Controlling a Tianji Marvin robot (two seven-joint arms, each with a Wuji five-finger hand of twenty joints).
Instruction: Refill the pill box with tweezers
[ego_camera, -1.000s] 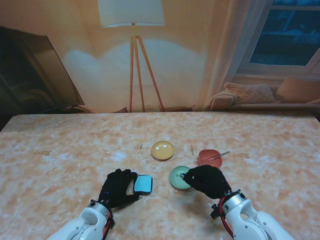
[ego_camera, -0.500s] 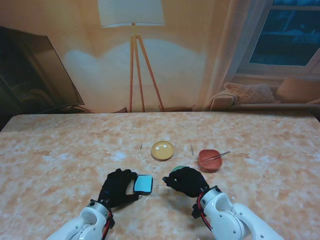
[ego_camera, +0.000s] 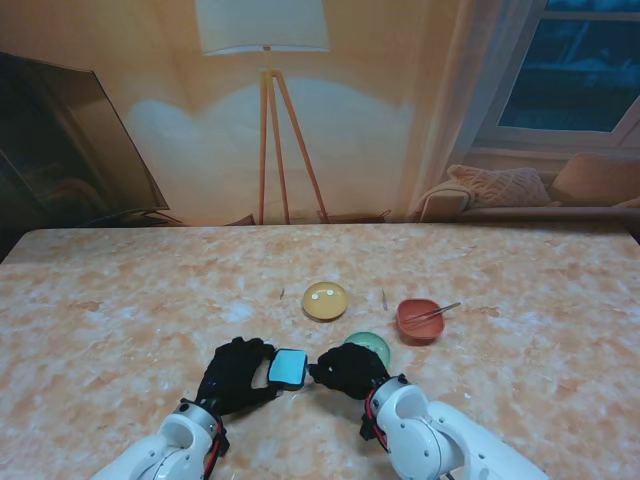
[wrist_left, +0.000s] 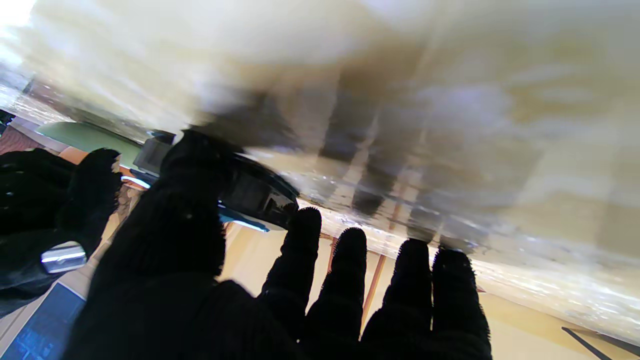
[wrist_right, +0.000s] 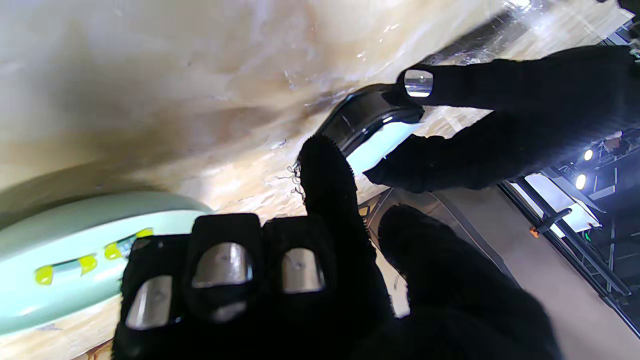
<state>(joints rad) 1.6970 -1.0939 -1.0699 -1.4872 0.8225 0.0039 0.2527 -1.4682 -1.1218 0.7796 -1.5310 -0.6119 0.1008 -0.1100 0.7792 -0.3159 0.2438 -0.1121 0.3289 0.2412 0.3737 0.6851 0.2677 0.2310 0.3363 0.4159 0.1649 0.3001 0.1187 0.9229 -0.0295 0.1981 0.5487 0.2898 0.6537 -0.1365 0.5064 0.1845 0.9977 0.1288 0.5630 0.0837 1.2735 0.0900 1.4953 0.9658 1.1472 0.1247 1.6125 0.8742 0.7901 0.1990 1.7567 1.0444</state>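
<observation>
Left hand (ego_camera: 237, 374) grips pill box (ego_camera: 287, 368); right hand (ego_camera: 348, 371), fingers curled at the box's other side, should lift its lid gently.

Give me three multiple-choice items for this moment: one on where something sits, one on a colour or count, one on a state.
1. Where do the tweezers lie?
A. in the left hand
B. across the red bowl
C. on the yellow dish

2. How many dishes and bowls stand on the table?
A. three
B. two
C. five

3. What is the left hand doing?
A. resting flat and open
B. holding the blue pill box
C. lifting the green bowl

Answers:
1 B: the stand view shows the thin metal piece resting on the red bowl's rim.
2 A: yellow, green and red ones are all that show.
3 B: its thumb and fingers close on the box's edge, while the right hand reaches the box's other side.
</observation>
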